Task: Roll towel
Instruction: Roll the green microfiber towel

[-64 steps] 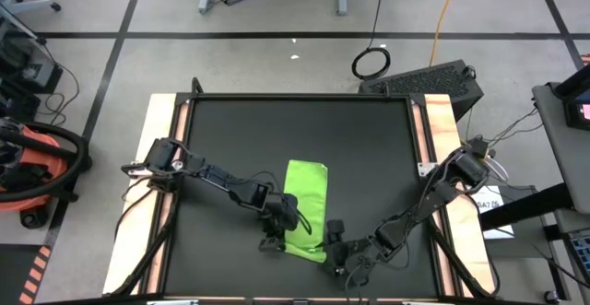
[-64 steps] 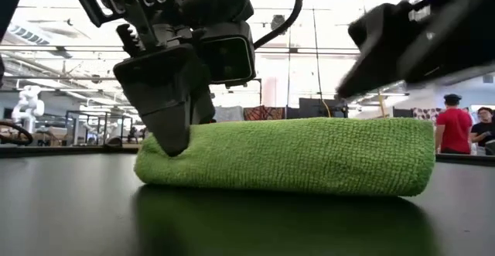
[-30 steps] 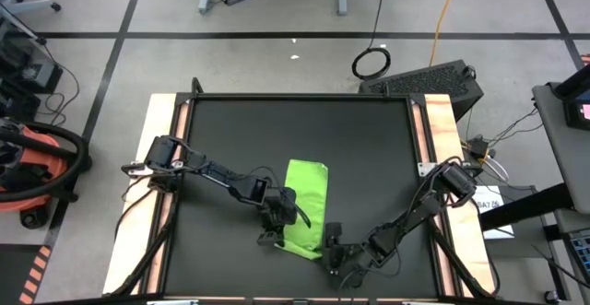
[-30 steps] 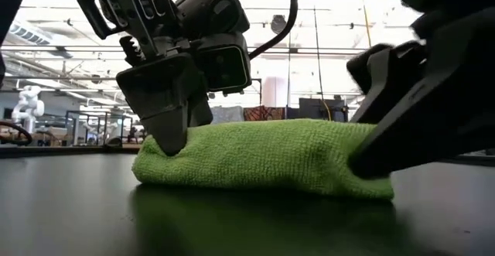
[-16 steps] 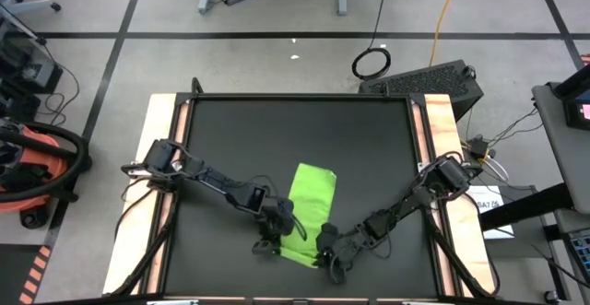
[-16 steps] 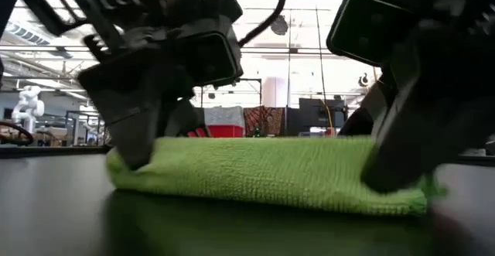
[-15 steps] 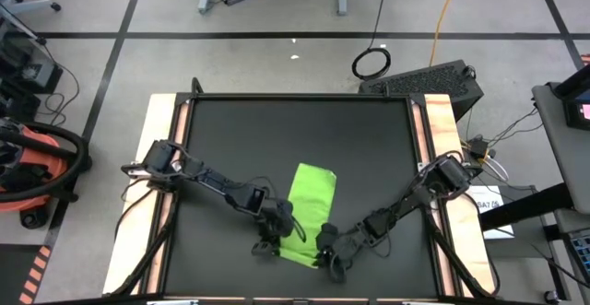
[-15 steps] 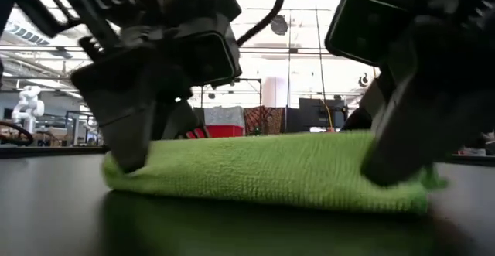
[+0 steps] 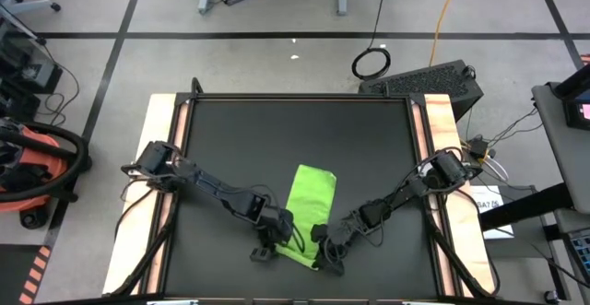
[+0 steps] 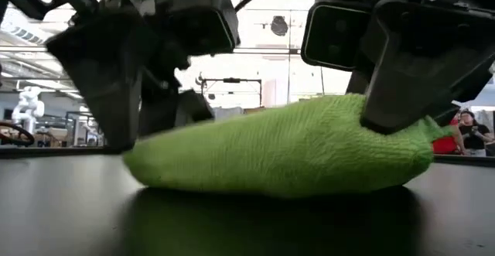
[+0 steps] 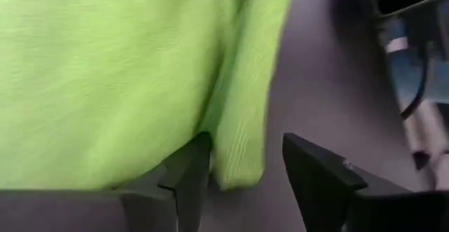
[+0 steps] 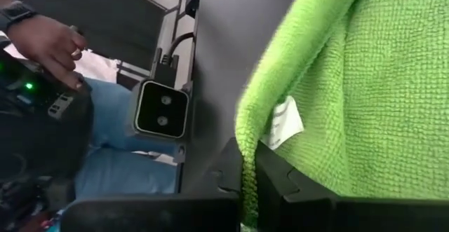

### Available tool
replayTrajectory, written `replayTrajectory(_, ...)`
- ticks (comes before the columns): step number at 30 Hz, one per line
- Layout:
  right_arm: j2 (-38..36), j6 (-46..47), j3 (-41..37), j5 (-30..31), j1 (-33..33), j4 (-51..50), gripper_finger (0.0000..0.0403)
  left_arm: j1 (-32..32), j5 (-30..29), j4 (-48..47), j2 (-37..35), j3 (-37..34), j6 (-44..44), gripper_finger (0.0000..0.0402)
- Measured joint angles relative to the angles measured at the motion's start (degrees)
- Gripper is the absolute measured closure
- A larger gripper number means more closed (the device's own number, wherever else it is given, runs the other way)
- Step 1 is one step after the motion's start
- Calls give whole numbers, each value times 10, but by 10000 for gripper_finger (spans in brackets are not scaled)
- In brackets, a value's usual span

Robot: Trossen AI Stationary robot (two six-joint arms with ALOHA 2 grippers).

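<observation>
The lime-green towel (image 9: 311, 202) lies as a folded strip on the black mat (image 9: 369, 148), slanting, its near end between my two grippers. In the low view the towel (image 10: 278, 155) bulges up toward its right end. My right gripper (image 9: 324, 250) is shut on that end. My left gripper (image 9: 269, 243) stands open at the towel's near left side; in its wrist view the folded edge (image 11: 238, 155) reaches between the parted fingers of my left gripper (image 11: 242, 165). My left gripper is open around the towel's folded edge; whether a finger touches the cloth I cannot tell. My right gripper pinches the towel's edge (image 12: 247, 158) between its two fingers, close to a white label (image 12: 284, 123). The held end (image 10: 402, 144) is raised off the mat, and the rest of the towel lies on it.
Wooden strips (image 9: 161, 121) border the mat on the left and right. The low camera (image 12: 161, 109) sits at the table's near edge, with a person's hand (image 12: 45, 39) behind it. The mat's far third holds nothing.
My right gripper has shut on the towel's near right end, moved toward the table's left and raised that end into a hump. My left gripper has opened, let go of the towel and drawn toward the near edge. The towel now lies slanted.
</observation>
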Motion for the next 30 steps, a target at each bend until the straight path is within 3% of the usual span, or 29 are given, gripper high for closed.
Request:
replayTrajectory(5, 0, 18, 0, -7, 0, 5, 399, -11, -115, -110, -38, 26, 63, 212)
replayTrajectory(9, -2, 35, 0, -7, 0, 4, 399, -35, -186, -145, -64, 30, 86, 212)
replayTrajectory(15, -4, 67, 0, -6, 0, 4, 399, -100, -272, -104, -64, 30, 108, 212)
replayTrajectory(20, -4, 103, 0, -5, -7, 1, 399, -160, -390, -44, -56, 28, 179, 212)
replayTrajectory(30, -4, 134, -1, -2, -18, 11, 399, -162, -395, -20, -11, 26, 179, 212)
